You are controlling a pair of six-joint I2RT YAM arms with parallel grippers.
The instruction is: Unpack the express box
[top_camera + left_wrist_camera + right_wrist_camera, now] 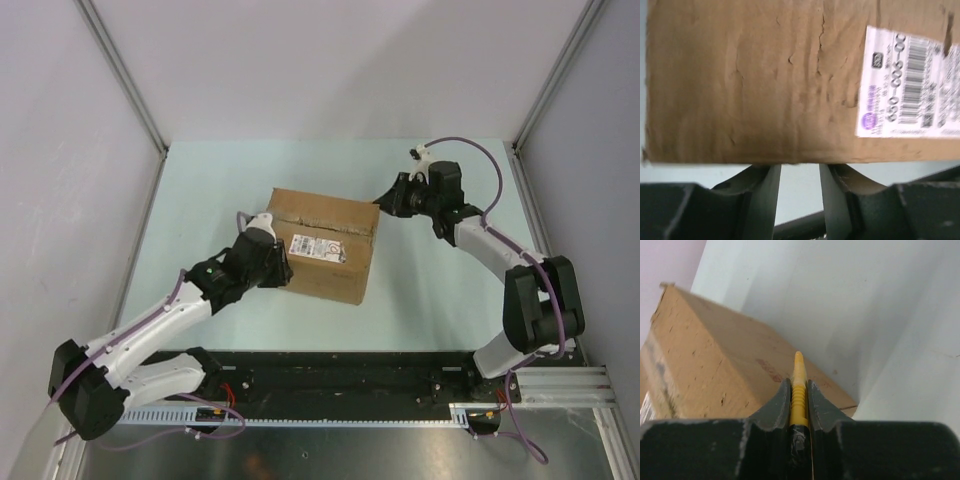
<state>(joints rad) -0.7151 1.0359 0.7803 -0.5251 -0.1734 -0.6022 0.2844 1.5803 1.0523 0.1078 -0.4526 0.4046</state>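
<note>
Right gripper (pixel 799 386): clamped on a yellow tool (pixel 799 367). Both jaws press on its ribbed grip and its narrow tip sticks out ahead of them.
Yellow tool tip: points at the express box (pixel 710 365) and lies over a cardboard face close to one of its edges. Whether it touches cannot be told.
Right gripper on the desk: in the top view the right gripper (pixel 384 203) is at the box's far right corner, between the box and the far right corner of the desk (pixel 450 290).
Right arm (pixel 490 245): bends back from there along the right edge to its base at the near edge.
Left gripper (pixel 800 172): jaws apart and holding nothing, with pale desk showing in the gap.
Left fingers (pixel 765 197): their tips reach the lower edge of the cardboard face in front of them. Contact is not clear.
Left gripper on the desk: in the top view the left gripper (pixel 278 262) is against the box's left end, on the side toward the near edge.
Left arm (pixel 160 320): runs back toward the near left corner.
Express box (pixel 325 245): sits about mid-desk, well apart from every edge and turned slightly askew to them. Its top is closed, with a seam running across it.
Label (pixel 910 82): white, with barcodes and a purple round mark, on the cardboard face the left gripper faces, toward that face's right. In the top view the label (pixel 318 248) is just beside the left gripper.
Cardboard surface: creased and scuffed, with small tears.
</note>
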